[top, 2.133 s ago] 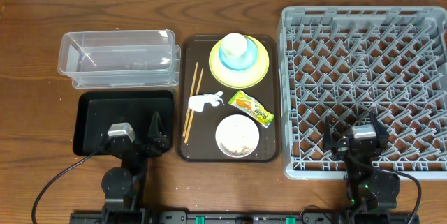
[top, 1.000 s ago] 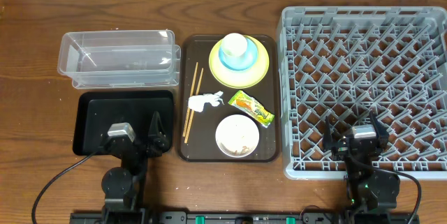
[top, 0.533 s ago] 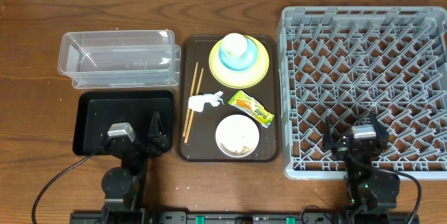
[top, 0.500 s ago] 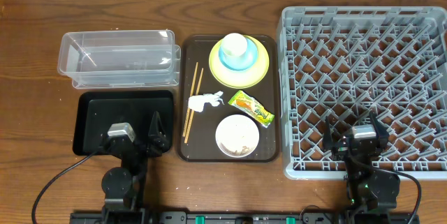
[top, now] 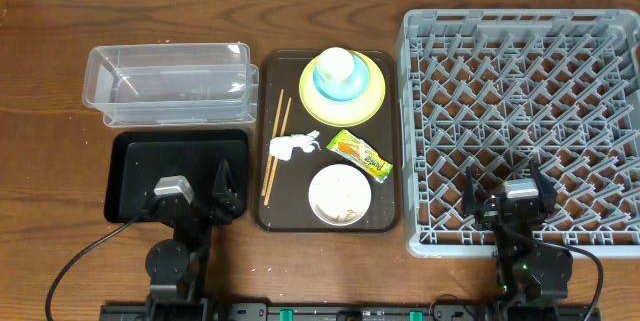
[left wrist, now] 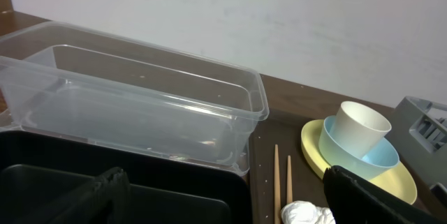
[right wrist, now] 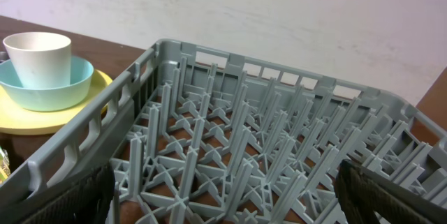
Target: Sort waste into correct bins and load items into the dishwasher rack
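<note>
Nothing moved since the earlier frames. Both arms are parked where they were and every item lies as it did, so the sort has not begun.

- Left gripper (top: 195, 193): fingers spread wide, holding nothing, over the near right part of the black tray (top: 130, 156).
- Right gripper (top: 505, 189): also spread and empty, over the near left part of the rack (top: 520, 81).
- Bins: the tub (top: 100, 86) is just behind the black tray on the surface (top: 50, 161). I see nothing in either.
- Brown tray (top: 262, 216), between bins and rack, carries all the rest.
- At its back, the plate (top: 372, 101) has the blue bowl (top: 325, 86) on it, and the cup (top: 336, 62) stands upright in that bowl.
- At its front, the white bowl (top: 340, 194) has pale scraps (top: 348, 208) inside.
- The chopsticks (top: 275, 146) lie side by side along the left edge.
- The napkin (top: 290, 146) is on top of them, and the wrapper (top: 358, 155) lies right of the napkin, between the plate and the white bowl.
- The rack is bare.

My read: all steps are open. The waste sits nearer my left arm, so napkin or wrapper looks like the sensible first pick. The thin chopsticks may be awkward to pinch flat off the tray.
</note>
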